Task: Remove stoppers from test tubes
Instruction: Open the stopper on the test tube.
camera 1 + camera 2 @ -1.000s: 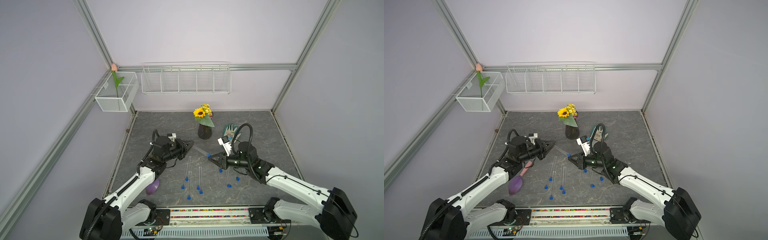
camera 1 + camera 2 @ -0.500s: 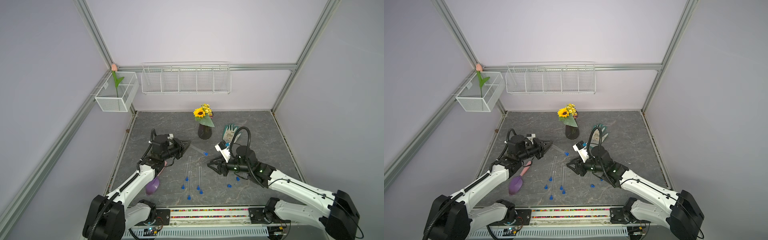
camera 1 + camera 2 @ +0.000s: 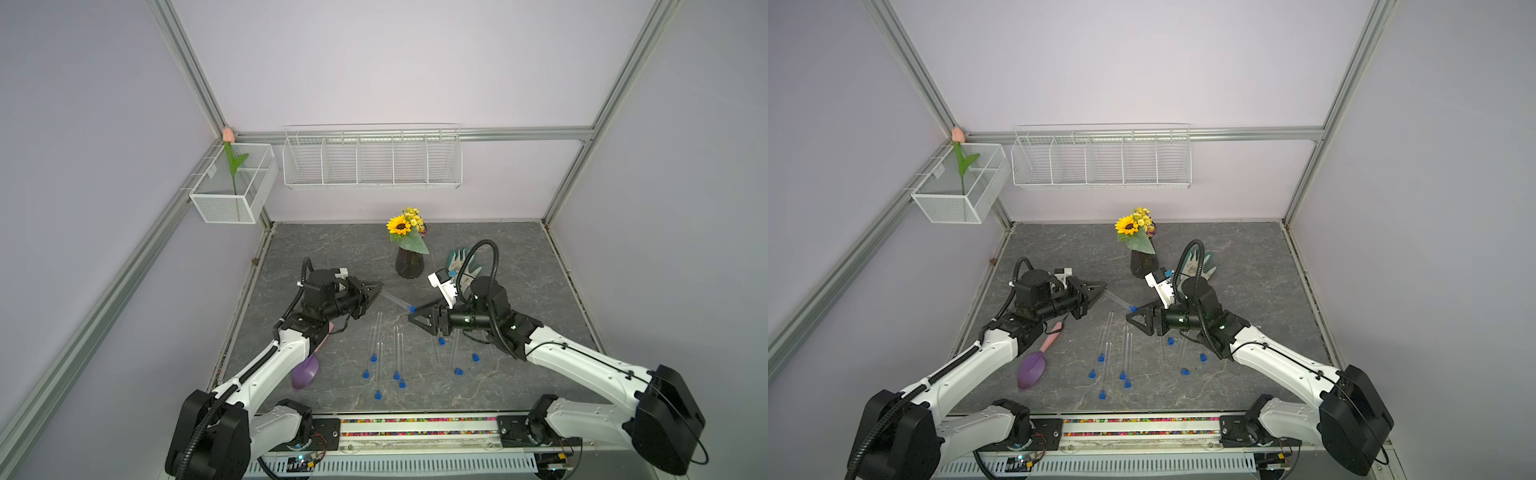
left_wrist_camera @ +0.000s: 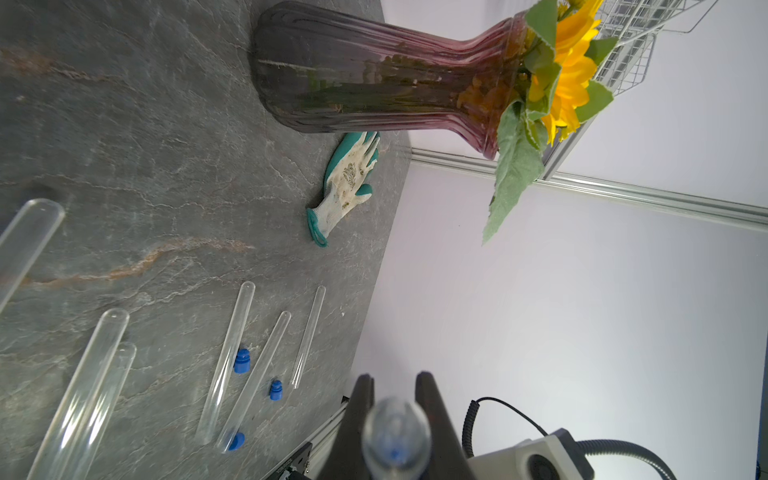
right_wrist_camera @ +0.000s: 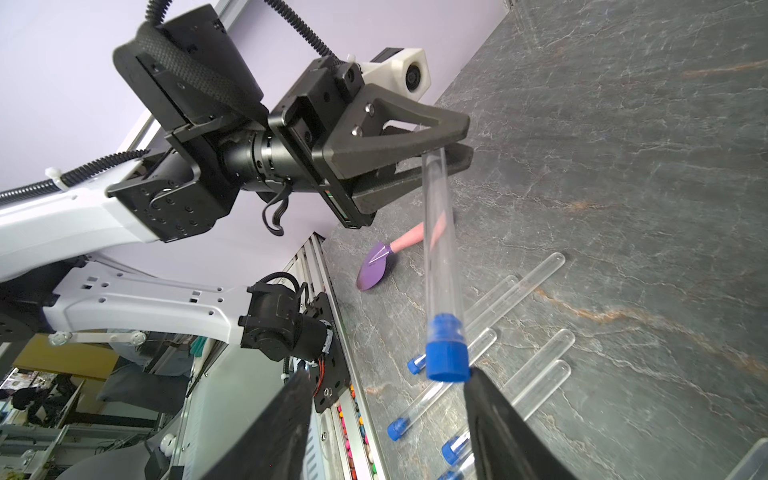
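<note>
Stopper capping test tube aloft above table, far end pinched in left gripper; right gripper agape around that stopper, apparently off-centre — centre first, close squarely, pull straight along tube.

Left arm, right arm: same build. White moulded link shells, black joint housings. Big rounded black shoulder housings sit at the tabletop's near edge. Ribbed black conduit runs to each wrist.

Left gripper: matte black, open-framed triangular jaws, two silver screws on the flank. White wrist camera with a round dark lens. A thin black cable loops under the wrist. Red and orange wires are bared at the base motor.

Right gripper: same black, grainy surface.
</note>
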`<state>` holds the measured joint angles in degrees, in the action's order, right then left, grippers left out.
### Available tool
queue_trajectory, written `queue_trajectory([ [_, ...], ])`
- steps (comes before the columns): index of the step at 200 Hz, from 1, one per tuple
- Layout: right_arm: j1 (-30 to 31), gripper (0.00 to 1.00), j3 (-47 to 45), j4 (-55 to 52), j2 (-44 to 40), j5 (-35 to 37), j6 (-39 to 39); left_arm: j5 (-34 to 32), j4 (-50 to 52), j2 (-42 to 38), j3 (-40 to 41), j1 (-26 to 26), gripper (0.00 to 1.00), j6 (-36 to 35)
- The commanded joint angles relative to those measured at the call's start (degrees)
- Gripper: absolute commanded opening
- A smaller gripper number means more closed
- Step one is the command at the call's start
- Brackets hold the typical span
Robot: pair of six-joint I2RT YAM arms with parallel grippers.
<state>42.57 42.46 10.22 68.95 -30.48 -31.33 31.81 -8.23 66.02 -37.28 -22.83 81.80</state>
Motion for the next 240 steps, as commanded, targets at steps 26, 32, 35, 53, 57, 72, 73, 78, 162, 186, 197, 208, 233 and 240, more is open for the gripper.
queue_trajectory([
  [26, 0.15, 0.54, 2.79, 0.31, 2.14, -1.45, -0.65, 0.73, -0.07, -0.1, -1.51, 0.24, 0.0, -0.13],
  [32, 0.14, 0.53, 2.89, 0.44, 2.48, -1.51, -0.74, 0.66, 0.05, -0.25, -1.65, 0.22, 0.0, -0.13],
  [35, 0.15, 0.52, 2.89, 0.49, 2.57, -1.45, -0.74, 0.7, 0.13, -0.24, -1.65, 0.23, 0.0, -0.15],
  [53, 0.15, 0.48, 2.89, 1.21, 2.95, -0.99, -1.08, 0.76, 0.23, -0.21, -1.65, 0.22, 0.0, -0.15],
  [57, 0.16, 0.47, 2.84, 1.26, 3.03, -0.86, -1.1, 0.79, 0.23, -0.32, -1.65, 0.2, 0.0, -0.15],
  [72, 0.1, 0.44, 2.98, 1.19, 3.2, -0.3, -0.95, 0.79, 0.23, -0.06, -1.56, 0.22, 0.0, -0.15],
  [73, 0.13, 0.44, 2.98, 1.2, 3.21, -0.29, -0.93, 0.79, 0.23, -0.04, -1.57, 0.19, 0.0, -0.15],
  [78, 0.14, 0.43, 2.98, 1.13, 3.21, -0.07, -0.88, 0.79, 0.23, -0.01, -1.52, 0.19, 0.0, -0.15],
  [162, 0.13, 0.2, 2.37, 0.69, 2.88, 0.62, -0.7, 0.29, 0.49, 0.34, -1.54, 0.33, 0.0, -0.22],
  [186, 0.15, 0.15, 2.11, 0.26, 2.55, 0.77, -0.45, 0.18, 0.79, 0.35, -1.74, 0.48, 0.0, -0.41],
  [197, 0.15, 0.13, 1.97, -0.23, 2.35, 1.1, -0.01, 0.09, 1.19, 0.35, -1.91, 0.54, 0.0, -0.59],
  [208, 0.15, 0.11, 1.96, -0.88, 2.03, 1.45, 0.64, 0.01, 1.49, 0.34, -2.03, 0.72, 0.0, -0.83],
  [233, 0.88, 0.1, 1.93, -2.24, 0.99, 2.82, 3.66, -0.08, 2.4, 0.73, -2.49, 0.84, 0.0, -1.38],
  [240, 1.38, 0.1, 1.89, -2.92, 0.63, 3.8, 5.09, -0.08, 2.43, 0.81, -2.54, 0.83, 0.0, -1.38],
])
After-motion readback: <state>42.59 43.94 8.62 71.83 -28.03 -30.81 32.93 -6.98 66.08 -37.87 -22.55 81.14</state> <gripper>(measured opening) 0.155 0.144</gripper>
